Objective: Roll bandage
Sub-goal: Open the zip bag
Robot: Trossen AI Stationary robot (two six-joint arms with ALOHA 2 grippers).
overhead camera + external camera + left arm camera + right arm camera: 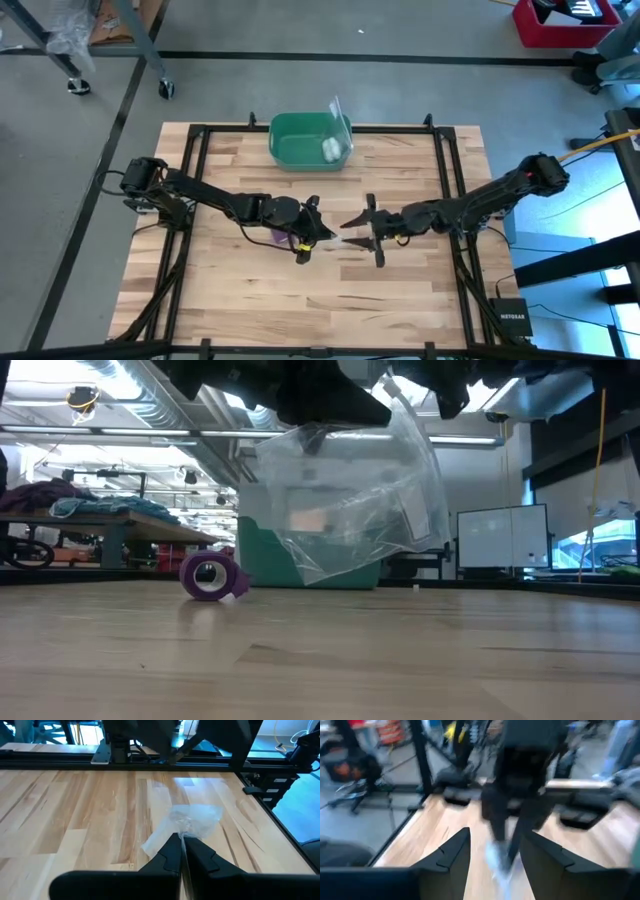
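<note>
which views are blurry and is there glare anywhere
Right wrist view: heavy motion blur, only the right gripper with its open fingers reads clearly. Low view: the clear crinkled plastic bag and the green bin behind it are soft, the small purple fabric bandage roll sharper; bright ceiling lights. Left wrist view: sharp, blue-white glare on the wooden table.

two dark jointed arms, black cables, yellow tag near left pincer [318, 232], angular black fingers [451, 855]
</note>
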